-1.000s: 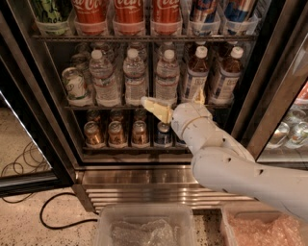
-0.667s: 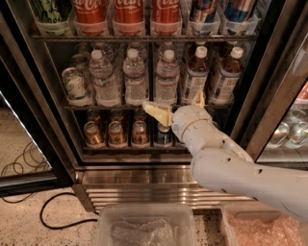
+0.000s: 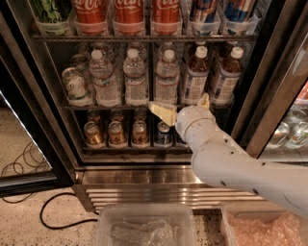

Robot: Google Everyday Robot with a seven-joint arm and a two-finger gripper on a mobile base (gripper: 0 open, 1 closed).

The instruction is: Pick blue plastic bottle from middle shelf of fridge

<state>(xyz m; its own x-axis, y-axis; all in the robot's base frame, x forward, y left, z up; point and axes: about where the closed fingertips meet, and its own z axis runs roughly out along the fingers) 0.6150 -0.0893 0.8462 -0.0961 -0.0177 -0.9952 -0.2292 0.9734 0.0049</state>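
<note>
Currently pincer (image 3: 179,102) spread wide, empty, below blue plastic bottle (image 3: 195,82), middle shelf (image 3: 115,106).

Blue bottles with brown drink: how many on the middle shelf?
2 in the front row: one blue bottle above the gripper, which is at the middle shelf's edge, the other at its right. More may hide behind.

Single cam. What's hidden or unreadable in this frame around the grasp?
- Camera view: base of the left blue plastic bottle on the middle shelf, hidden by the open gripper.
- Gripper-to-bottle gap: depth can't be judged from one view.
- Small cans: right end of the row hidden by the arm.
- Cola cans: cut off by the top edge.
- Label text: blurred.
</note>
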